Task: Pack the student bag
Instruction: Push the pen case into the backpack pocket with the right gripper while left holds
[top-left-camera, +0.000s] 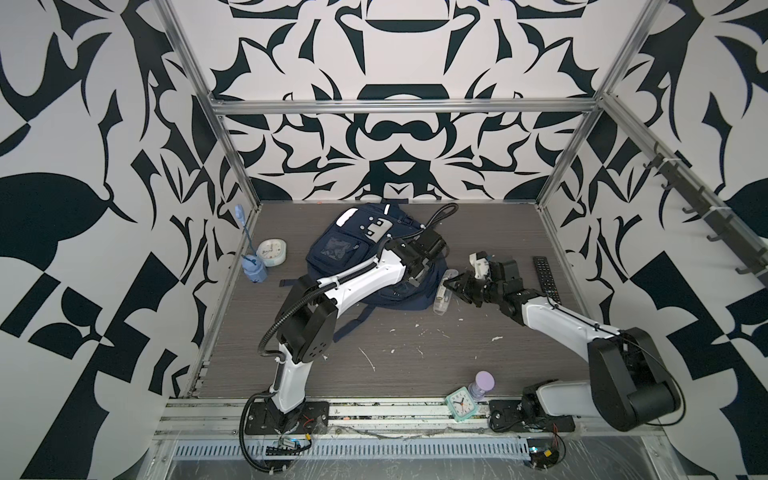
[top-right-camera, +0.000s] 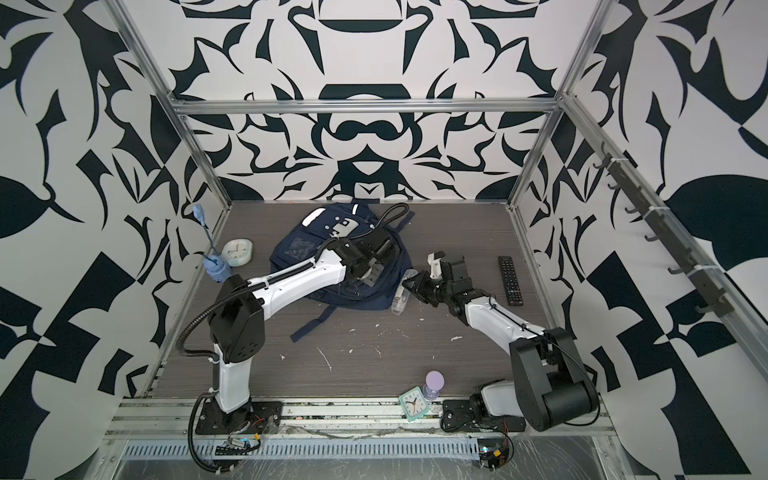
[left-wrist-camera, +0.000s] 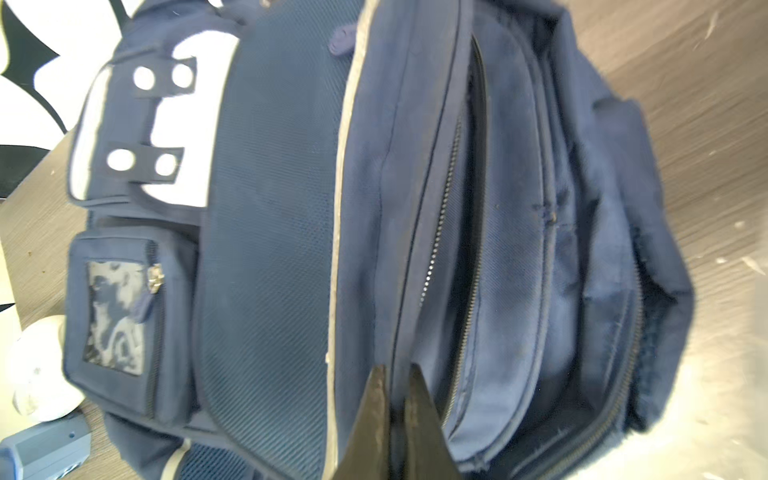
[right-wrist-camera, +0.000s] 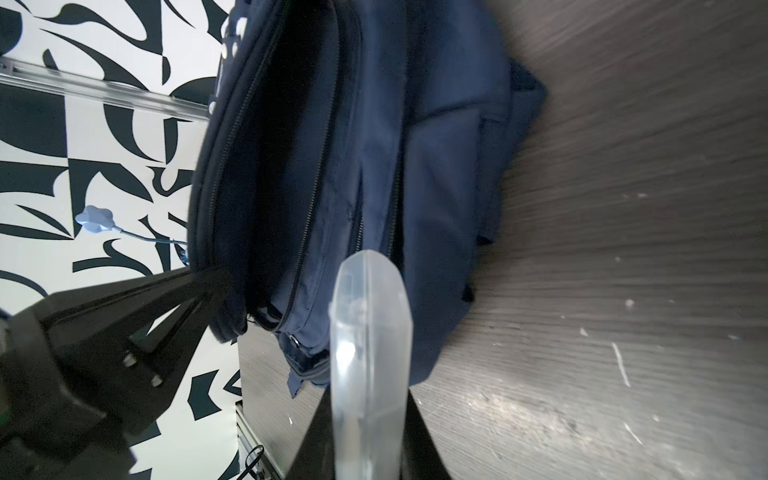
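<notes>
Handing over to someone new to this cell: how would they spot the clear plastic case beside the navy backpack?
Find the large navy-blue fabric backpack lying on the grey wood-grain table. At its right edge, between it and the black remote control, the right gripper is shut on a slim clear plastic case. It alone is see-through; its neighbours are dark cloth and opaque black.

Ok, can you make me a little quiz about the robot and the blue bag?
1. True or false: the student bag is zipped shut.
2. What do the right jaws hold? A) remote B) clear plastic case C) bottle
3. How many clocks can you see?
Key: 1 false: its top gapes open, with the left jaws pinching its edge. 2 B. 3 two: a round white clock and a square teal clock.
</notes>
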